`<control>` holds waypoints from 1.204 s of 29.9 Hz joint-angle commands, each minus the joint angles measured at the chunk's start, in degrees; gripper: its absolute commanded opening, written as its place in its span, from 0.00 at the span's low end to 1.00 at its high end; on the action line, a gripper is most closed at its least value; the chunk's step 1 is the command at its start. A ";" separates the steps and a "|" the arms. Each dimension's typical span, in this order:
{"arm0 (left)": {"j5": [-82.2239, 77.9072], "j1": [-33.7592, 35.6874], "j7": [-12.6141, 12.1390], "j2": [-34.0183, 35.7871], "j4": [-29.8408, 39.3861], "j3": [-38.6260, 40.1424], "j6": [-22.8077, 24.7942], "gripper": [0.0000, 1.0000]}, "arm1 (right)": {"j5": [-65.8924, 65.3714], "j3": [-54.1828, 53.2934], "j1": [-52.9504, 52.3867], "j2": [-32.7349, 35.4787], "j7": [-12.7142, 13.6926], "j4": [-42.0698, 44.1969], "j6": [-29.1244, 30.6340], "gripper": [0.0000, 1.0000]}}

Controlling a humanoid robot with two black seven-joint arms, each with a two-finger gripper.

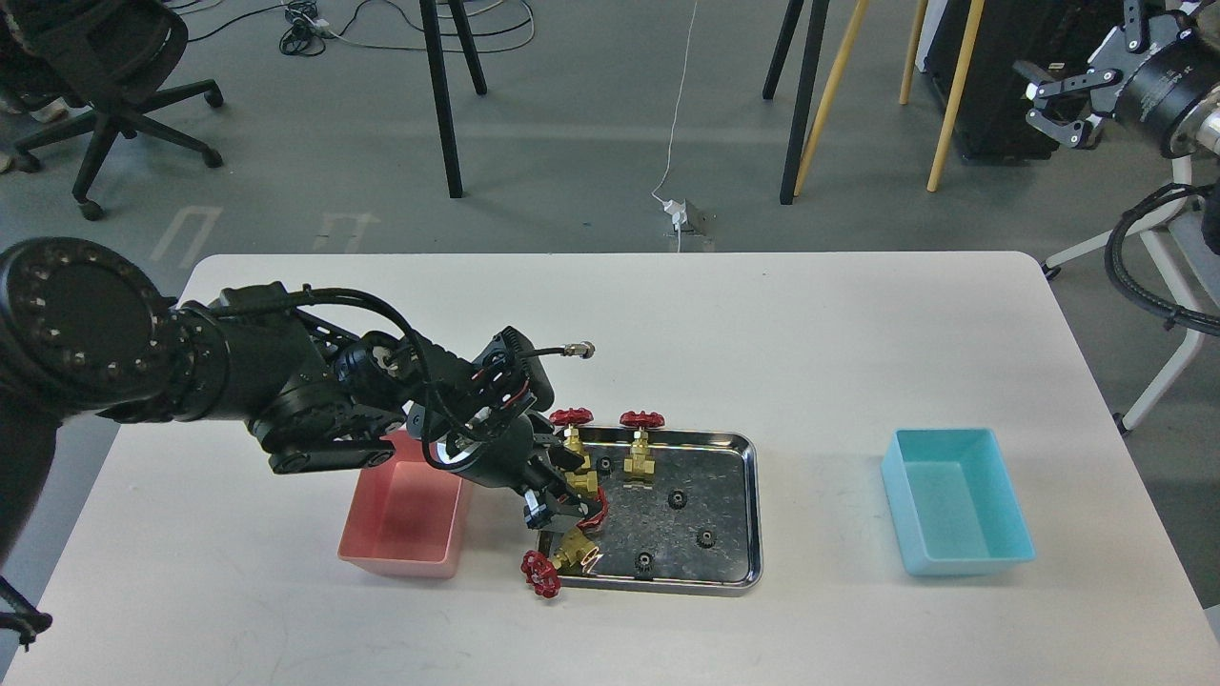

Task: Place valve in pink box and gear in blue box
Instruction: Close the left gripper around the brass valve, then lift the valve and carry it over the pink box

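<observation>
Left gripper (562,510) clamped on a valve (596,507) at steel tray's (748,505) left edge; right gripper (1058,110) open, well off tray.

The shallow rectangular steel tray (734,448) is mirror-glossy metal; the small yellow valves (638,457) look like polished brass. The salmon-pink plastic bin (400,562) and light turquoise plastic bin (963,557) are smooth, satin — the white tabletop (810,333) matt.

Left arm (238,381): matte black, round bolt-ringed joint, looped black cables, red wires near wrist.
</observation>
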State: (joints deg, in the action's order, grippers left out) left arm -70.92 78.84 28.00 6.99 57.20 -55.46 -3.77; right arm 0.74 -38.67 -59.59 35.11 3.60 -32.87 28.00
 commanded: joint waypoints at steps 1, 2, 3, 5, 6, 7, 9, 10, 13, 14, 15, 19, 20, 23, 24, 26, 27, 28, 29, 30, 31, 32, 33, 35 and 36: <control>-0.10 -0.01 0.00 0.12 0.19 0.00 -0.36 0.47 | -0.03 0.00 0.00 0.14 0.00 0.00 0.00 0.99; -0.10 -0.01 0.00 0.12 0.10 0.00 -0.71 0.44 | -0.03 0.00 0.00 0.14 0.00 0.00 0.00 0.99; -0.01 -0.01 0.00 0.12 0.10 0.00 -0.98 0.42 | -0.03 0.00 0.00 0.14 0.00 0.00 0.00 0.99; -0.10 0.08 0.00 0.12 0.10 0.00 -1.33 0.37 | -0.03 0.00 0.00 0.22 0.00 0.09 0.00 0.99; -0.10 0.08 0.00 0.21 0.10 0.00 -1.33 0.35 | -0.03 0.00 0.00 0.22 -0.09 0.09 0.00 0.99; -0.10 0.08 0.00 0.21 0.19 0.00 -1.33 0.33 | -0.03 0.00 0.00 0.22 -0.09 0.09 0.00 0.99; -0.10 0.08 0.00 0.39 0.19 0.00 -1.42 0.30 | -0.03 0.00 0.00 0.22 -0.09 0.09 0.00 0.99; -0.18 0.08 0.00 0.56 0.28 0.00 -1.42 0.28 | -0.03 0.00 0.00 0.22 -0.09 0.09 0.00 0.99; -0.18 0.17 0.00 0.83 0.54 0.00 -1.94 0.24 | -0.03 0.00 0.00 0.22 -0.09 0.09 0.00 0.99; -0.18 0.17 0.00 0.91 0.54 0.00 -2.12 0.23 | -0.03 0.00 0.09 0.22 -0.09 0.09 0.00 0.99; -0.27 0.17 0.00 0.92 0.71 0.00 -2.30 0.23 | -0.03 0.00 0.09 0.22 -0.09 0.09 0.00 0.99; -0.27 0.34 0.00 1.44 1.16 0.09 -2.39 0.21 | -0.03 0.00 0.09 0.22 -0.09 0.09 0.00 0.99; -0.27 0.43 0.00 1.44 1.16 0.09 -2.39 0.21 | -0.03 0.00 0.09 0.22 -0.09 0.09 0.00 0.99; -0.18 0.87 0.00 1.53 1.24 0.09 -2.30 0.21 | -0.03 0.00 0.00 0.22 0.00 0.09 0.00 0.99; -0.18 0.87 0.00 1.53 1.33 0.17 -2.30 0.21 | -0.03 0.00 0.09 0.22 0.00 0.09 0.00 0.99; -0.10 1.05 0.00 2.14 1.33 0.70 -2.30 0.21 | -0.03 0.00 0.09 0.22 -0.09 0.09 0.00 0.99; -0.18 1.05 0.00 2.58 1.33 1.14 -2.30 0.21 | -0.03 0.00 0.09 0.22 -0.09 0.09 0.00 0.99; -0.18 1.13 0.00 2.93 1.42 1.40 -2.21 0.21 | -0.03 0.00 0.09 0.22 -0.09 0.09 0.00 0.99; -0.10 1.31 0.00 3.28 1.77 1.49 -2.21 0.20 | -0.03 0.00 0.09 0.22 -0.09 0.09 0.00 0.99; -0.18 1.92 0.00 3.64 2.29 1.67 -2.12 0.20 | -0.03 0.00 0.09 0.22 0.00 0.09 0.00 0.99; -0.10 2.62 0.00 4.08 2.91 1.76 -2.04 0.19 | -0.03 0.00 0.09 0.22 0.00 0.09 0.00 0.99; -0.10 3.41 0.00 4.69 3.96 1.76 -2.03 0.19 | -0.03 0.00 0.09 0.22 -0.09 0.09 0.00 0.99; 0.08 4.12 0.00 5.13 4.84 1.76 -2.03 0.19 | -0.03 -0.08 0.00 0.22 0.00 0.09 0.00 0.99; 0.43 5.44 0.00 6.53 6.16 2.19 -1.95 0.19 | -0.03 -0.09 0.00 0.14 -0.09 0.09 0.00 0.99; 0.34 5.96 0.00 7.24 6.43 2.81 -1.95 0.19 | -0.03 -0.09 0.00 0.14 0.00 0.09 0.00 0.99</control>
State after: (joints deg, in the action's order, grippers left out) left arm -70.75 83.07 28.01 12.37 62.16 -53.61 -5.79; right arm 0.70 -38.70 -59.51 35.33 3.58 -32.78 28.00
